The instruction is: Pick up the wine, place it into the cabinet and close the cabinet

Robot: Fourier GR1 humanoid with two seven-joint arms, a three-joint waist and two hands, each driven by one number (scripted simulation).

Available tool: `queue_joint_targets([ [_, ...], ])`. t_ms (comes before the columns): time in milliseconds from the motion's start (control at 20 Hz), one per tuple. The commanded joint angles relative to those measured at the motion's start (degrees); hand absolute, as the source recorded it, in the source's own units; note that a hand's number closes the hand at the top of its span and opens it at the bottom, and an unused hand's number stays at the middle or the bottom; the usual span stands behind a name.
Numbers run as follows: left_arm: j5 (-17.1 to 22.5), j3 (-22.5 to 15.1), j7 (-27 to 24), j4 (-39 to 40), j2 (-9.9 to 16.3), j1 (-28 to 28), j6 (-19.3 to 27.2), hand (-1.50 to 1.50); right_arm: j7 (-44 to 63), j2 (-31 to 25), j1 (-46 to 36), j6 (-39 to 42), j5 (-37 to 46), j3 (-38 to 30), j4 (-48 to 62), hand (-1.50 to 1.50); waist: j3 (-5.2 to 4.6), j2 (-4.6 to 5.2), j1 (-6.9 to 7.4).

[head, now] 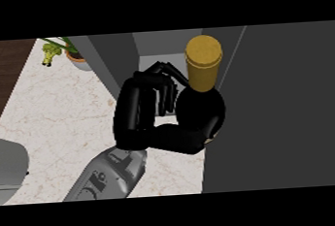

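Note:
The wine bottle (203, 110) is black with a tall gold cap (203, 59) and stands upright at the mouth of the dark grey cabinet (113, 55). My left hand (134, 112) is shut on it from the left, fingers round its far side and thumb across its near side. The hand hides much of the bottle's lower body. The cabinet's interior (156, 57) shows as a lighter gap just behind the fingers. The open cabinet door (284, 103) is a broad dark panel right of the bottle. My right hand does not show.
A potted green plant (67, 52) stands at the back left on the pale marble counter (56, 117). A light grey rounded shape (5, 166) sits at the left edge. Dark wood floor (3, 71) lies beyond the counter's left edge.

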Motion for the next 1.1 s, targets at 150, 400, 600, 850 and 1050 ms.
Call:
queue_joint_targets([
  [150,0.0,0.9,-2.9,5.8,-0.1,-2.2,-0.6,1.50,-1.2,0.1,4.7,1.8,-4.4,-0.4,-6.0,-1.50,0.00,0.04,0.04],
  [400,3.8,-1.7,-8.5,9.9,-0.1,-2.6,4.4,1.50,0.5,0.4,4.1,1.5,-3.6,0.8,-6.7,-1.50,-0.03,0.07,-0.18],
  [600,7.8,0.5,-12.6,11.9,-0.1,-0.4,3.2,1.50,3.1,-3.0,-0.5,1.8,-10.0,-7.2,-8.0,-1.50,-0.03,0.14,-0.44],
  [850,12.1,-3.8,-18.9,13.9,-0.1,1.4,6.3,1.50,0.2,-0.6,5.2,2.7,-5.7,-2.3,-7.8,-1.50,-0.01,0.05,-0.43],
  [1050,10.2,-2.1,-16.3,17.7,-0.1,-2.9,4.8,1.50,2.6,-0.1,-1.3,0.2,-1.8,-0.2,-3.9,-1.50,-0.03,0.03,0.25],
])
